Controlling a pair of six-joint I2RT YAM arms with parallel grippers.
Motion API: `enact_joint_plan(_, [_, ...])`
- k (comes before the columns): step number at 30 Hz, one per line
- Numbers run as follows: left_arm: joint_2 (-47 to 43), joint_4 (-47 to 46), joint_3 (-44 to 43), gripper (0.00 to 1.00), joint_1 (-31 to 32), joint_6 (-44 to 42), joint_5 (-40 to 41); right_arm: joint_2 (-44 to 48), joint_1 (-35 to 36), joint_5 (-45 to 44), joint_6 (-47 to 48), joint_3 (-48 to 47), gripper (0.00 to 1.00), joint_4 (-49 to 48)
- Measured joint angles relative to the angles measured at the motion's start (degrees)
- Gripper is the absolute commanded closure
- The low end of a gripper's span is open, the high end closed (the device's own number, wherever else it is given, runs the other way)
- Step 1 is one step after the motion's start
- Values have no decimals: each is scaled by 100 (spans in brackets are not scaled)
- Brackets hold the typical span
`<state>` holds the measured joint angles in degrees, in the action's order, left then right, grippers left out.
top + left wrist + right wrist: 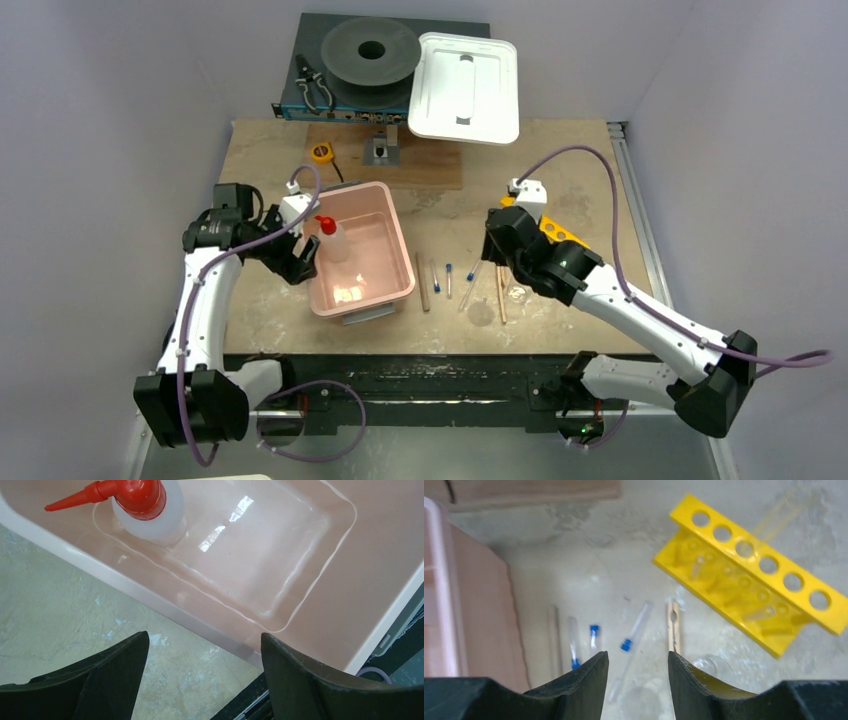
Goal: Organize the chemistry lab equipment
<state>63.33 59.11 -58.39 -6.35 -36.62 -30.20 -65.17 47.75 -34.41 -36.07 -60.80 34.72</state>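
The white squeeze bottle (330, 240) with red spout stands inside the pink bin (388, 222); in the left wrist view the bottle (152, 515) is at the top. My left gripper (303, 264) (204, 645) is open and empty, astride the bin's left rim (150, 595). Three blue-capped tubes (449, 281) (633, 630), two wooden sticks (421, 282) (673, 630), a clear dish (481, 313) and a tiny glass (517, 294) (711, 664) lie right of the bin. My right gripper (497, 248) (638, 655) is open, empty, above them. The yellow rack (562, 234) (749, 580) lies beside it.
At the back are a white lid (465, 85), a black disc (370, 50) and black pliers (312, 88). A yellow tape measure (321, 152) and a small grey block (382, 150) sit on a wooden board (430, 168) behind the bin.
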Motion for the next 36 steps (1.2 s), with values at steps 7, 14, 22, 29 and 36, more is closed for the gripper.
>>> enact_joint_plan(7, [107,57,-393,12,0,116,-2,254,-212,133,-697,946,51,809])
enact_joint_plan(14, [120,79,-398,12,0,151,42,-9,-345,175,-1034,1517,55,772])
enact_joint_plan(22, [120,120,-398,12,0,144,101,-516,-640,195,-1069,1764,71,284])
enact_joint_plan(29, [120,133,-396,12,0,120,179,-1062,-839,129,-955,1773,100,-122])
enact_joint_plan(36, [118,131,-350,12,0,79,243,-999,-850,-219,-938,1707,100,-20])
